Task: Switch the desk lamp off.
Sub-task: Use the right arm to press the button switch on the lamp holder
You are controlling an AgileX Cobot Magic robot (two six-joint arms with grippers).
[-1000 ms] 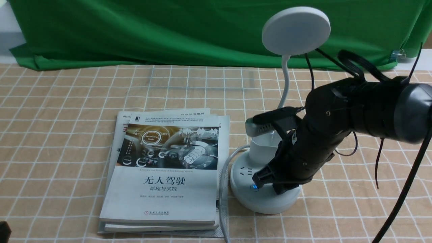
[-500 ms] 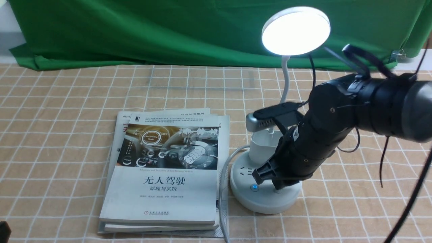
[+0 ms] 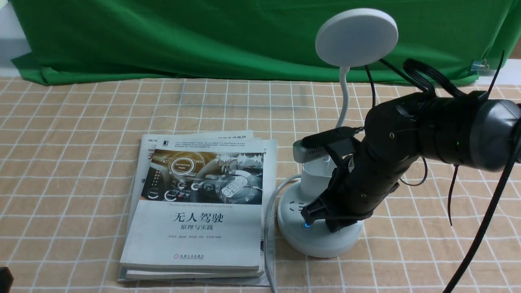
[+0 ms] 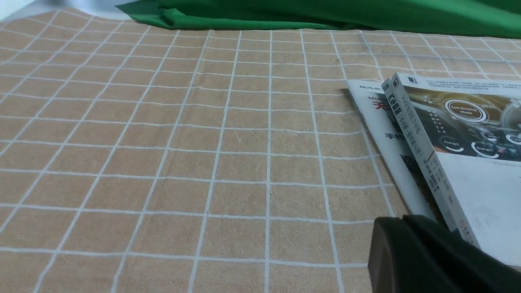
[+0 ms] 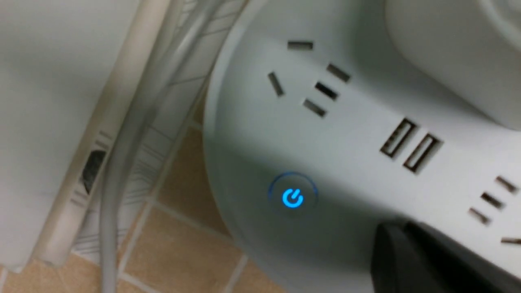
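Observation:
The white desk lamp stands at the right of the table. Its round disc head point(image 3: 356, 37) is dark, above a thin gooseneck point(image 3: 344, 97), a small cup holder point(image 3: 315, 179) and a round base point(image 3: 321, 240). A blue power button point(image 3: 306, 226) glows on the base. My right gripper point(image 3: 310, 215) is shut and empty, its tip down on the base right beside that button. In the right wrist view the tip point(image 5: 390, 234) touches the base point(image 5: 358, 134) a little apart from the blue button point(image 5: 292, 198). My left gripper point(image 4: 392, 228) is shut and empty, low over the cloth.
A stack of books point(image 3: 199, 211) lies just left of the lamp base and shows beside the left gripper point(image 4: 460, 154). The lamp's white cable point(image 3: 268, 228) runs between books and base. A green cloth point(image 3: 203, 36) hangs at the back. The table has a checked tan cloth point(image 3: 81, 142).
The lamp head was dark a second ago, lit half a second ago with the right gripper raised slightly, and is dark now with the gripper tip lowered back onto the base.

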